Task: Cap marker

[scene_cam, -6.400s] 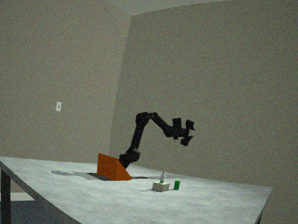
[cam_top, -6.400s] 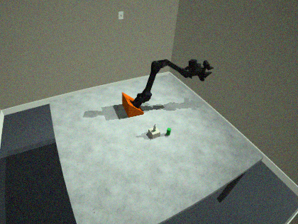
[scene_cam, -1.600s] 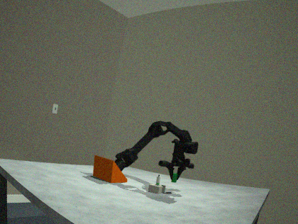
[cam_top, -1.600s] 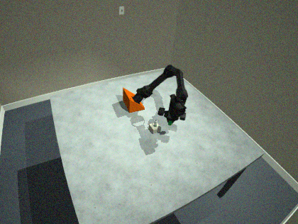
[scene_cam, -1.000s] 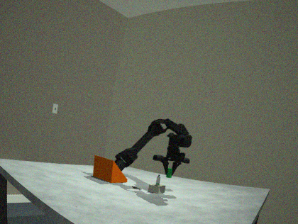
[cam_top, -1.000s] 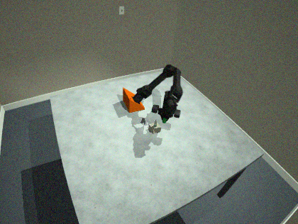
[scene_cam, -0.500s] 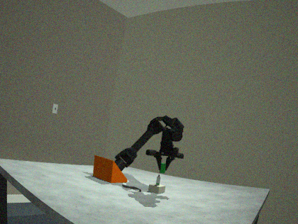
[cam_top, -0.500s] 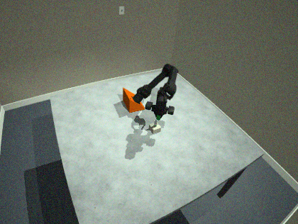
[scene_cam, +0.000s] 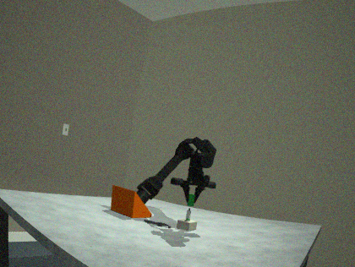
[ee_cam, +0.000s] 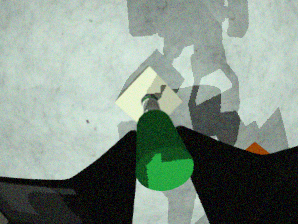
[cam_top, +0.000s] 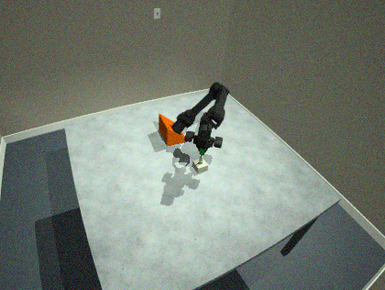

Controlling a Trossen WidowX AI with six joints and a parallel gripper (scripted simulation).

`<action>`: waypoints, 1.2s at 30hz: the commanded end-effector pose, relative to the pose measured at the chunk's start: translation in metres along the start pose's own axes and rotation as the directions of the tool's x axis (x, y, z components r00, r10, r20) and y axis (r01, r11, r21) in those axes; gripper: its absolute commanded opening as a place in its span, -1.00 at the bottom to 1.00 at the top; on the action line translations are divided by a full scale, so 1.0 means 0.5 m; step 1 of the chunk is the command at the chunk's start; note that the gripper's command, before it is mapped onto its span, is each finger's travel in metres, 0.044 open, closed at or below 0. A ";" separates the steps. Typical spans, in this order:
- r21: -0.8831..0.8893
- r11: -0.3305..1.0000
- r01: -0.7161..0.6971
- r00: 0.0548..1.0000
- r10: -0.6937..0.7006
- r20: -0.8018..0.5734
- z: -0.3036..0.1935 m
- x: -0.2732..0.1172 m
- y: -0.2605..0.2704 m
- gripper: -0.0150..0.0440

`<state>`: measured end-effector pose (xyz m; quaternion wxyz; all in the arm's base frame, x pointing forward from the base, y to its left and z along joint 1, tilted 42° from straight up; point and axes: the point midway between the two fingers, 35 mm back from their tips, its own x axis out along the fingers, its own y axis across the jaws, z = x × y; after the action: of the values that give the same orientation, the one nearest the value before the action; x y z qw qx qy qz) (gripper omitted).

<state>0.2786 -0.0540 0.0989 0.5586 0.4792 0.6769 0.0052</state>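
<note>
in the wrist view, nearest the camera, the gripper (ee_cam: 162, 163) is pinching the green cap (ee_cam: 161, 151) between its two dark fingers, the cap's closed round end facing the lens and its body pointing away toward the table. just past the cap's far end the tip of the marker (ee_cam: 150, 102) shows, standing in the pale holder block (ee_cam: 136, 94), which sits on the mottled grey table (ee_cam: 60, 56); the cap lines up closely with the marker from this angle. from the exterior view the cap (scene_cam: 191, 199) hangs open end down in the gripper (scene_cam: 191, 199) directly above the marker (scene_cam: 188, 213), with a small gap between them, so it is not yet seated. the marker stands upright in the holder block (scene_cam: 186, 225). farther back an orange wedge (scene_cam: 127, 202) rests on the table (scene_cam: 253, 241) at the foot of the arm (scene_cam: 169, 169). in the top view the arm's shadow falls across the table toward the front-left of the block (cam_top: 200, 165).
</note>
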 end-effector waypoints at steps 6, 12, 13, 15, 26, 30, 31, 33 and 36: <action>0.001 1.000 0.002 1.000 -0.002 0.000 0.001 0.026 -0.001 -0.49; 0.001 1.000 0.002 1.000 -0.002 0.000 0.002 0.046 -0.001 -0.49; 0.001 1.000 0.002 1.000 -0.002 0.000 0.002 0.049 -0.001 -0.49; 0.001 1.000 0.002 1.000 -0.002 0.000 0.002 0.056 -0.001 -0.49; 0.001 1.000 0.000 1.000 0.000 -0.001 0.000 0.092 -0.001 -0.49; 0.001 1.000 0.000 1.000 0.000 -0.001 -0.001 0.104 -0.001 -0.49; 0.001 1.000 0.000 1.000 0.000 -0.002 -0.001 0.105 -0.001 -0.49; 0.001 1.000 0.000 1.000 0.000 -0.002 -0.001 0.106 -0.001 -0.49; 0.001 1.000 0.000 1.000 0.000 -0.002 -0.001 0.106 -0.001 -0.49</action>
<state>0.2820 -0.0208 0.0597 0.5592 0.4768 0.6782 0.0050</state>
